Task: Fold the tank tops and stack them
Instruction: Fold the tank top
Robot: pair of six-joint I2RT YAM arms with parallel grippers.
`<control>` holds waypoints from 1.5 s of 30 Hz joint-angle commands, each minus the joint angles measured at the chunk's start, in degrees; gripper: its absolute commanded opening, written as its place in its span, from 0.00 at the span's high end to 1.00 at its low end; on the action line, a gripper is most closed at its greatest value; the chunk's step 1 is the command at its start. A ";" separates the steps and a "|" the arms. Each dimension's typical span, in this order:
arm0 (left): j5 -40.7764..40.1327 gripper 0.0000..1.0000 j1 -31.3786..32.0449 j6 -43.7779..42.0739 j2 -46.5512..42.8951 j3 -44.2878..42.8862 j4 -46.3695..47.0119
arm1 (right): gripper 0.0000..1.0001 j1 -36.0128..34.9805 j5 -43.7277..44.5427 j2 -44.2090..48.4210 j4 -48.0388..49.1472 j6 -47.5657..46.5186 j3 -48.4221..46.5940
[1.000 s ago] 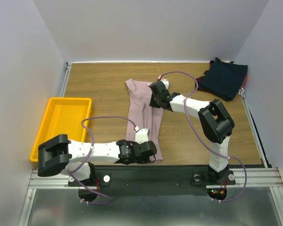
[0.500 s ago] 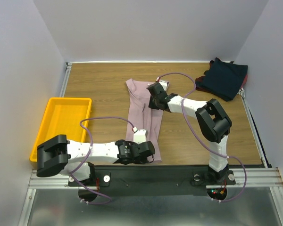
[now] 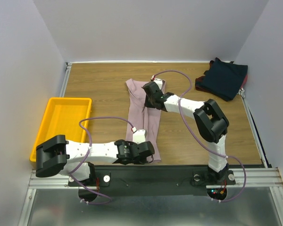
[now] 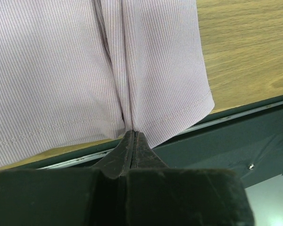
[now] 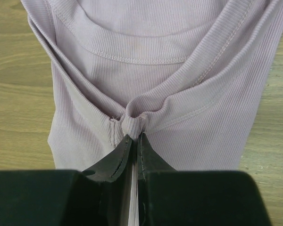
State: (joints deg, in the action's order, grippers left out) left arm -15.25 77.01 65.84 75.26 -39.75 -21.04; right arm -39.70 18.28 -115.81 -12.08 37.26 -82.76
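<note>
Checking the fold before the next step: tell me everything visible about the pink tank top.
The pink tank top is dusty-mauve ribbed knit with a stitched scoop neck. It lies lengthwise on the wooden table, spread out with a raised fold down its middle, hem nearest the arms. The right gripper pinches bunched fabric by the neckline; the left gripper is shut on the hem.
</note>
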 commanded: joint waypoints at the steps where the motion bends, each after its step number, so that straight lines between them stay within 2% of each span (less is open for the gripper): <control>1: 1.27 1.00 0.07 -0.45 -1.26 0.81 -2.43 | 0.99 -0.11 3.25 -1.70 1.27 -0.78 -2.84; 4: 1.27 1.00 0.16 -1.07 -0.91 0.02 -2.87 | 0.94 -0.11 3.25 -2.23 0.83 -0.78 -2.85; 7: 0.66 1.00 0.07 -1.60 -0.91 -1.12 -3.66 | 0.79 -0.11 3.42 -1.44 0.74 -1.22 -2.41; 8: 0.22 1.00 0.07 -1.77 -1.00 -1.73 -4.18 | 0.69 -0.11 3.69 -1.18 0.74 -1.48 -2.40; 12: -1.01 0.99 -0.37 -1.68 -1.96 -3.23 -6.20 | 0.50 -0.11 3.52 0.58 0.74 -3.76 -2.84; 15: -1.36 0.88 -0.90 -1.60 -3.10 -3.58 -6.82 | 0.37 -0.11 2.90 1.72 0.65 -4.65 -3.37; 16: -1.45 0.80 -0.99 -1.68 -3.63 -3.67 -6.82 | 0.34 -0.11 2.90 2.07 0.56 -5.17 -3.37; 20: -2.33 0.75 -0.99 -1.77 -4.78 -5.07 -8.05 | 0.24 -0.11 3.51 5.14 0.12 -6.05 -2.41; 25: -5.32 0.75 -1.16 -2.56 -6.00 -10.68 -11.83 | 0.21 0.85 4.75 9.53 -0.49 -7.20 -0.39; 28: -7.24 0.76 -1.16 -3.00 -6.71 -14.03 -14.47 | 0.21 4.27 3.43 11.39 -0.76 -7.63 1.19; 29: -7.78 0.77 -1.25 -3.09 -6.97 -14.56 -14.82 | 0.22 5.07 3.08 11.48 -0.84 -7.64 1.46; 30: -8.48 0.83 -1.51 -3.53 -7.32 -14.92 -14.56 | 0.23 6.47 1.86 11.31 -0.84 -7.98 1.55; 33: -7.44 0.90 -4.22 -5.54 -6.98 -14.57 -11.41 | 0.29 8.67 0.09 10.08 -0.93 -8.16 0.94; 35: -5.33 0.99 -5.73 -7.04 -6.36 -13.69 -9.47 | 0.30 10.25 -1.84 7.90 -0.93 -9.48 -0.64; 42: 1.43 1.00 -10.92 -12.75 -3.55 -11.49 1.69 | 0.35 12.72 -4.22 0.77 -1.02 -11.06 -4.60; 45: 4.16 1.00 -10.75 -15.99 2.23 -13.15 3.63 | 0.39 13.42 -5.27 -2.56 -1.02 -11.24 -6.61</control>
State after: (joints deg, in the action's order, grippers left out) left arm -15.11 66.11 55.48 72.62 -51.75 -22.50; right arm -26.96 15.14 -116.03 -13.69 27.35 -85.17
